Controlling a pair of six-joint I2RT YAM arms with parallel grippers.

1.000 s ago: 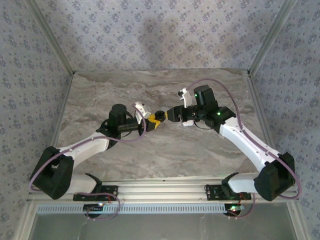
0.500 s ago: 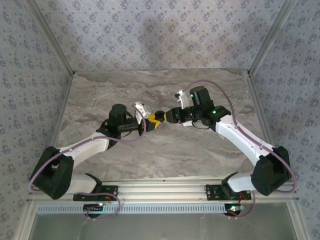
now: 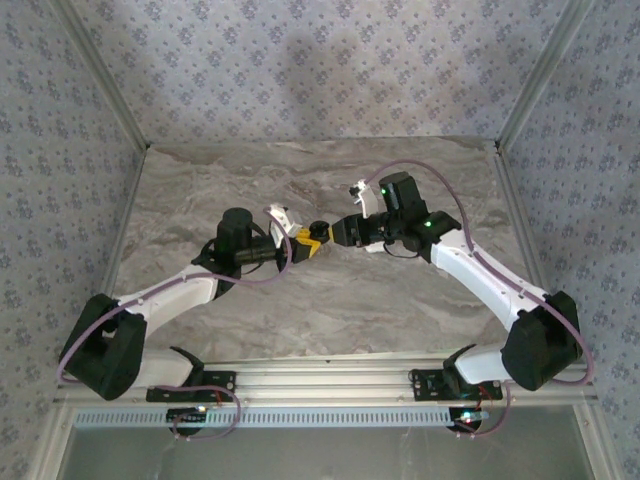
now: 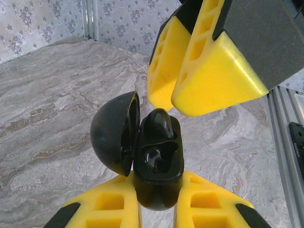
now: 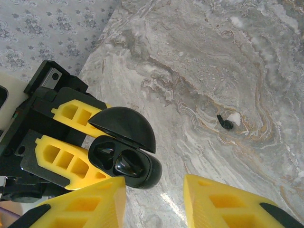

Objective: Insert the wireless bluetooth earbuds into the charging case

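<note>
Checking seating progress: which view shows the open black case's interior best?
Right wrist: it looks down into the case, wells visible. Left wrist sees it close but oblique, lid alongside. Top external: a tiny dark blob.

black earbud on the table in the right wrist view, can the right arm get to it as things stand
Probably not: the black earbud lies on bare table beside a small white piece, but the left gripper hangs over it, though the right gripper is open and empty.

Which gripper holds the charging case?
The left gripper: its yellow fingers clamp the open black charging case. The right gripper hovers beside it, jaws apart, empty.
</note>
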